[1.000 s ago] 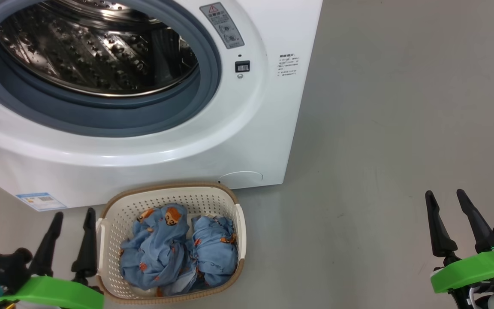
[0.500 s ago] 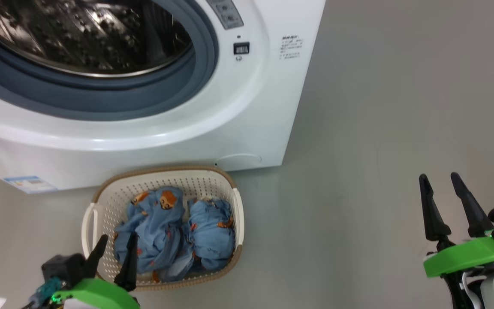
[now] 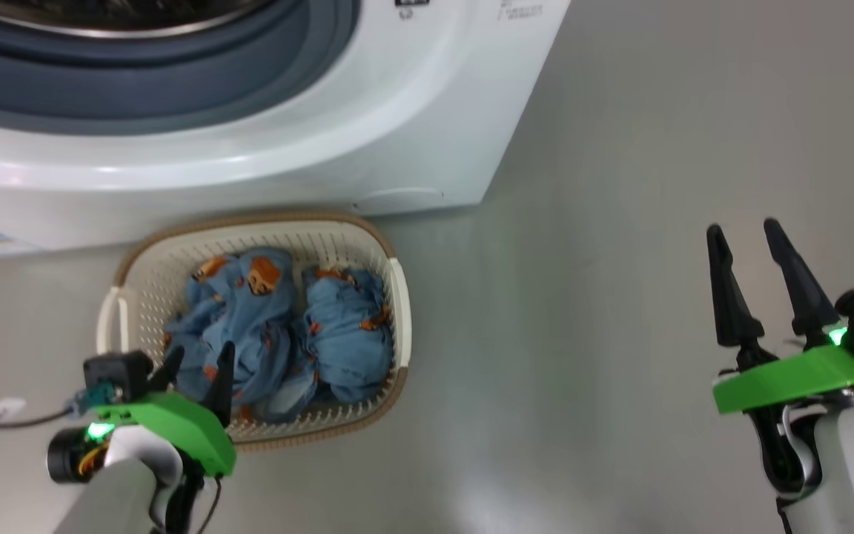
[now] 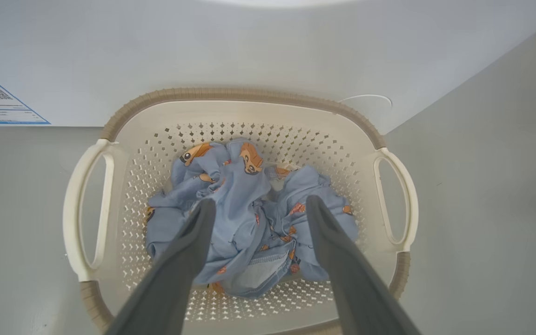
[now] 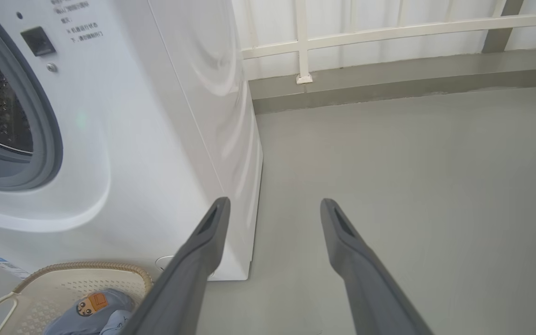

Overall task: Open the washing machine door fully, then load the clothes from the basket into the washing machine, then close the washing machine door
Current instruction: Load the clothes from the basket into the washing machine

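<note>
Plainly the two light blue soft fabric garments printed with small orange-brown cartoon bears (image 4: 244, 218) are a light, limp load. They lie crumpled as two bundles side by side, touching each other, on the bottom of the small cream-white perforated plastic basket with the brown woven-look rim (image 4: 240, 93). Cloth like this will neither slip nor break, but it drapes and trails, so a pinch on a thin edge would probably raise one corner and leave the rest dragging over the rim. The better hold, I judge, is deep in the raised folds at the middle of the bundle on the robot's left, where several layers bunch together. The left gripper (image 4: 259, 202) hangs over that bundle with its two long dark fingers spread wide and grasping nothing; whether the tips touch the fabric cannot be told. The basket stands on the smooth grey floor (image 3: 620, 222) just in front of the big white front-loading washing machine (image 3: 427, 111), below its grey rubber ring (image 3: 138, 89). The right gripper (image 3: 742, 227) is well apart on the robot's right over bare floor, its fingers parted and empty.
</note>
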Tool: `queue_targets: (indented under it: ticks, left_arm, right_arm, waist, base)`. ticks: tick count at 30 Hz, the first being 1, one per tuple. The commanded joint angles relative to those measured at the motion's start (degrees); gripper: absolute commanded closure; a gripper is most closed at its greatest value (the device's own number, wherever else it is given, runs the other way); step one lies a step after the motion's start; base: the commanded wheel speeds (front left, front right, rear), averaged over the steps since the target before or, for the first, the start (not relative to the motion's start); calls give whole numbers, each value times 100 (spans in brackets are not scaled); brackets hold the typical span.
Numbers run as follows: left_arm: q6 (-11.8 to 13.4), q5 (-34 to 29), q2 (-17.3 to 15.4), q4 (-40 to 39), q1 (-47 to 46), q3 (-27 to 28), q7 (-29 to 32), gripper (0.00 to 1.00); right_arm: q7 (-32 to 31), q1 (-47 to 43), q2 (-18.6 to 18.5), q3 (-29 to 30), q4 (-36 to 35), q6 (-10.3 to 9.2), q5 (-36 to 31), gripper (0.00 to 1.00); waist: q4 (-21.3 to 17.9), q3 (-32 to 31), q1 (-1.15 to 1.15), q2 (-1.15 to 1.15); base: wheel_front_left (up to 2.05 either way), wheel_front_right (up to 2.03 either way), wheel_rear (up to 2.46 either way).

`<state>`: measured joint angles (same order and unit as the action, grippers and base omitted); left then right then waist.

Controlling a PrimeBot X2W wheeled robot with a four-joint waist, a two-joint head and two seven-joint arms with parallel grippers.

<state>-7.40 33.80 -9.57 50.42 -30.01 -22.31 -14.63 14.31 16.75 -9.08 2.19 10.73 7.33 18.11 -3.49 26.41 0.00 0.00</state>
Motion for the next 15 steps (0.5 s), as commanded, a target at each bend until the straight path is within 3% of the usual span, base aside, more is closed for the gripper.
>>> queue_targets:
  ticks: [1,15]
  left_arm:
    - [-9,118,-226,184,-270,-5,-37,0]
    - [-9,860,-484,1389,-1529,-1064,145,0]
  right_arm:
    - [69,120,-3,-169,-172,16,-38,0]
    - [69,666,73,-400,-317,16,-71,0]
  waist:
    - [-109,507,0,0]
    - [-330,1492,0,0]
  base:
    - [0,0,0]
    - [0,0,0]
